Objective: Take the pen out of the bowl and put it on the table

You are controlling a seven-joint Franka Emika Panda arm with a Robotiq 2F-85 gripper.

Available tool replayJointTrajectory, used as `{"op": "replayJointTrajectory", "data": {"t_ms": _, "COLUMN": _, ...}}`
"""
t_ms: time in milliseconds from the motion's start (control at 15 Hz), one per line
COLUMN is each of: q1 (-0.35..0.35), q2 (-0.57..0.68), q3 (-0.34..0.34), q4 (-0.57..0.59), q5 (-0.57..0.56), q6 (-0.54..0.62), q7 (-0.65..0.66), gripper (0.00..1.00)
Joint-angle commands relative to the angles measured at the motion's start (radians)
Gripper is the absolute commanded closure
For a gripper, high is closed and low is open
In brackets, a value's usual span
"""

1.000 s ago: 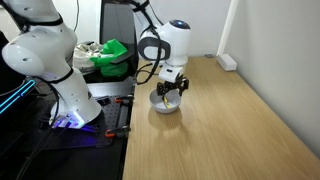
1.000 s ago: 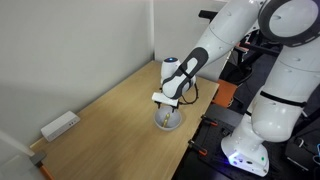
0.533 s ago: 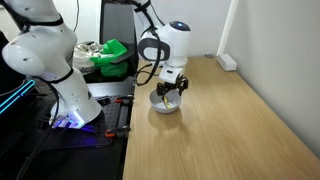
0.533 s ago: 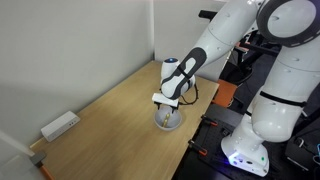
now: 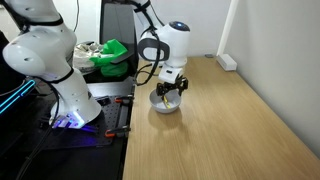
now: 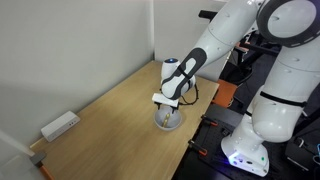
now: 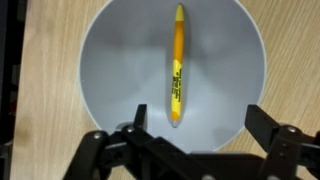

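The yellow pen [image 7: 176,65] lies lengthwise inside the light-grey bowl [image 7: 110,60], its tip pointing away from my gripper. My gripper [image 7: 195,120] hangs right above the bowl, open and empty, its two dark fingers [image 7: 265,125] spread near the bowl's near rim. In both exterior views the gripper [image 5: 169,90] [image 6: 167,106] is just over the bowl [image 5: 165,104] [image 6: 168,120], which stands on the tan wooden table [image 5: 230,130] [image 6: 110,120] near its edge. The pen is visible in the exterior views.
A white power strip [image 5: 227,62] [image 6: 59,126] lies at the table's far end by the wall. A green object [image 5: 113,57] sits on a side stand beyond the table edge. My own white base [image 5: 60,80] [image 6: 256,161] stands beside the table.
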Motion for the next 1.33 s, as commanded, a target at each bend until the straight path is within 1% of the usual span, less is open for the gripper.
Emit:
{"op": "replayJointTrajectory", "data": {"t_ms": 0, "q1": 0.030, "q2": -0.034, "q3": -0.022, "q4": -0.040, "q5": -0.014, "q6": 0.050, "q7": 0.047, "gripper": 0.02}}
{"op": "replayJointTrajectory", "data": {"t_ms": 67, "q1": 0.032, "q2": -0.033, "q3": -0.023, "q4": -0.043, "q5": -0.014, "q6": 0.058, "q7": 0.054, "gripper": 0.21}}
{"op": "replayJointTrajectory", "data": {"t_ms": 133, "q1": 0.034, "q2": -0.030, "q3": -0.022, "q4": -0.045, "q5": -0.011, "q6": 0.064, "q7": 0.055, "gripper": 0.27}}
{"op": "replayJointTrajectory", "data": {"t_ms": 267, "q1": 0.039, "q2": -0.020, "q3": -0.018, "q4": -0.048, "q5": -0.005, "q6": 0.068, "q7": 0.051, "gripper": 0.22}}
{"op": "replayJointTrajectory", "data": {"t_ms": 333, "q1": 0.042, "q2": -0.017, "q3": -0.016, "q4": -0.050, "q5": -0.001, "q6": 0.072, "q7": 0.047, "gripper": 0.25}}
{"op": "replayJointTrajectory", "data": {"t_ms": 400, "q1": 0.045, "q2": -0.012, "q3": -0.014, "q4": -0.052, "q5": -0.002, "q6": 0.075, "q7": 0.050, "gripper": 0.23}}
{"op": "replayJointTrajectory", "data": {"t_ms": 533, "q1": 0.051, "q2": -0.003, "q3": -0.011, "q4": -0.053, "q5": 0.005, "q6": 0.079, "q7": 0.044, "gripper": 0.23}}
{"op": "replayJointTrajectory", "data": {"t_ms": 667, "q1": 0.056, "q2": 0.008, "q3": -0.008, "q4": -0.051, "q5": 0.011, "q6": 0.080, "q7": 0.040, "gripper": 0.27}}
{"op": "replayJointTrajectory", "data": {"t_ms": 733, "q1": 0.059, "q2": 0.018, "q3": -0.010, "q4": -0.047, "q5": 0.009, "q6": 0.082, "q7": 0.047, "gripper": 0.24}}
{"op": "replayJointTrajectory", "data": {"t_ms": 800, "q1": 0.061, "q2": 0.026, "q3": -0.009, "q4": -0.041, "q5": 0.011, "q6": 0.077, "q7": 0.043, "gripper": 0.26}}
{"op": "replayJointTrajectory", "data": {"t_ms": 867, "q1": 0.064, "q2": 0.037, "q3": -0.012, "q4": -0.034, "q5": 0.005, "q6": 0.073, "q7": 0.053, "gripper": 0.23}}
{"op": "replayJointTrajectory", "data": {"t_ms": 933, "q1": 0.066, "q2": 0.046, "q3": -0.015, "q4": -0.029, "q5": 0.001, "q6": 0.071, "q7": 0.059, "gripper": 0.24}}
{"op": "replayJointTrajectory", "data": {"t_ms": 1000, "q1": 0.069, "q2": 0.059, "q3": -0.018, "q4": -0.022, "q5": -0.004, "q6": 0.071, "q7": 0.070, "gripper": 0.22}}
{"op": "replayJointTrajectory", "data": {"t_ms": 1200, "q1": 0.083, "q2": 0.099, "q3": -0.031, "q4": 0.001, "q5": -0.020, "q6": 0.074, "q7": 0.118, "gripper": 0.21}}
{"op": "replayJointTrajectory", "data": {"t_ms": 1267, "q1": 0.089, "q2": 0.112, "q3": -0.036, "q4": 0.010, "q5": -0.025, "q6": 0.077, "q7": 0.132, "gripper": 0.22}}
